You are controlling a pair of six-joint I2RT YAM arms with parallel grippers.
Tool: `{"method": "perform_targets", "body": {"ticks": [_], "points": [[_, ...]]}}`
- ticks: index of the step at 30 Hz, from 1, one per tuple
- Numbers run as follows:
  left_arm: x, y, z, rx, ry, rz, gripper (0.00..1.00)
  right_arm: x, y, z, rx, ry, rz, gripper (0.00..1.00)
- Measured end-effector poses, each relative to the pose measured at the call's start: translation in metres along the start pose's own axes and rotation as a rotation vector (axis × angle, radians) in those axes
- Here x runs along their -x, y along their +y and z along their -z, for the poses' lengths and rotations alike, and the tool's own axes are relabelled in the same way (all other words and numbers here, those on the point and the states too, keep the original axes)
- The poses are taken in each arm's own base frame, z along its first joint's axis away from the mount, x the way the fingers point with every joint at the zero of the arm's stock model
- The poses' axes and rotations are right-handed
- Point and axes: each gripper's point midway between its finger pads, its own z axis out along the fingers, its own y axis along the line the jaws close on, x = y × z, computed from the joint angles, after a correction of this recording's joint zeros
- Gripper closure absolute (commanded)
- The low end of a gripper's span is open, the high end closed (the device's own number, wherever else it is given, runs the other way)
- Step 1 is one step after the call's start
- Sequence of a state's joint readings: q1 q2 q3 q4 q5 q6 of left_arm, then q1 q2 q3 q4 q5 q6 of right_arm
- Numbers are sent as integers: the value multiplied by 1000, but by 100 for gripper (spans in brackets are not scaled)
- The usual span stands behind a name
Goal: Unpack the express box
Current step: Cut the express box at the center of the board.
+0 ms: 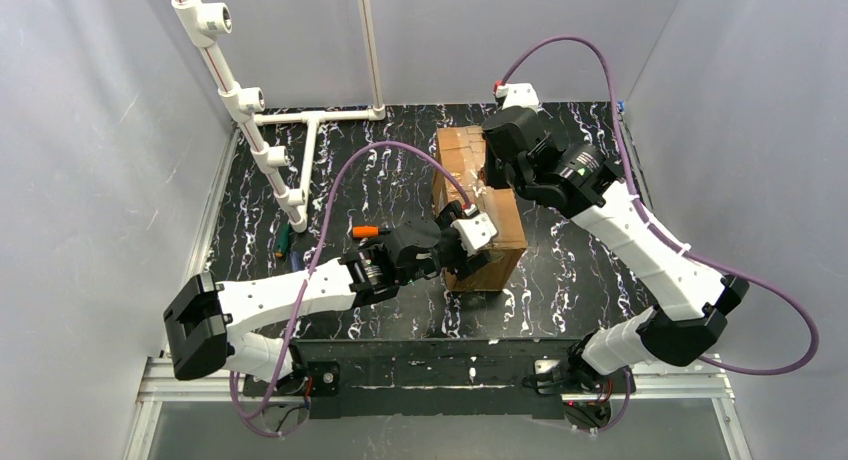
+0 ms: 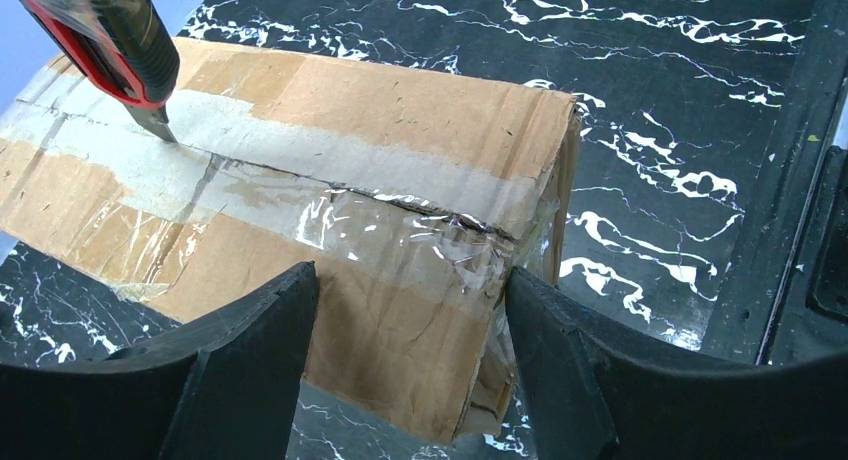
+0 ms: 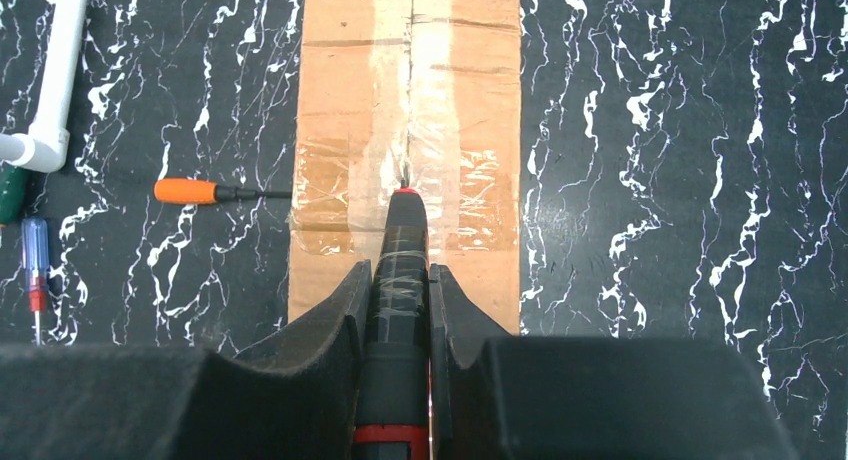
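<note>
The express box (image 1: pixel 458 152) is a brown taped carton lying lengthwise in the middle of the black marbled table. My right gripper (image 3: pixel 398 270) is shut on a black and red utility knife (image 3: pixel 404 235). The knife's blade tip rests on the taped centre seam of the box (image 3: pixel 470 80). In the left wrist view the knife (image 2: pixel 110 40) touches the tape at the far left, and a dark slit runs along the seam toward the near end of the box (image 2: pixel 400 110). My left gripper (image 2: pixel 410 280) is open, its fingers (image 2: pixel 250 370) standing either side of the box's near corner.
An orange-handled screwdriver (image 1: pixel 365 230) lies just left of the box. A green tool (image 1: pixel 284 240) and a small blue screwdriver (image 3: pixel 35 250) lie further left. A white pipe frame (image 1: pixel 270 130) stands at the back left. Grey walls close in the table.
</note>
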State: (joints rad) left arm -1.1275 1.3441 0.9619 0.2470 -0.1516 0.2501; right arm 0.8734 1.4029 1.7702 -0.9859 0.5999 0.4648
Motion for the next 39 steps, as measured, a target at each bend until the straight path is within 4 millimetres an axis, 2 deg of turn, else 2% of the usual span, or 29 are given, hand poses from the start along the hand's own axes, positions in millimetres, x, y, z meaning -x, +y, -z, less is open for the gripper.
{"method": "perform_targets", "body": {"ticks": [21, 39], "points": [[-2, 6, -2, 32, 9, -11, 34, -10, -1, 6, 13, 31, 24, 99], [-5, 23, -11, 59, 17, 6, 34, -8, 0, 6, 19, 26, 45, 99]]}}
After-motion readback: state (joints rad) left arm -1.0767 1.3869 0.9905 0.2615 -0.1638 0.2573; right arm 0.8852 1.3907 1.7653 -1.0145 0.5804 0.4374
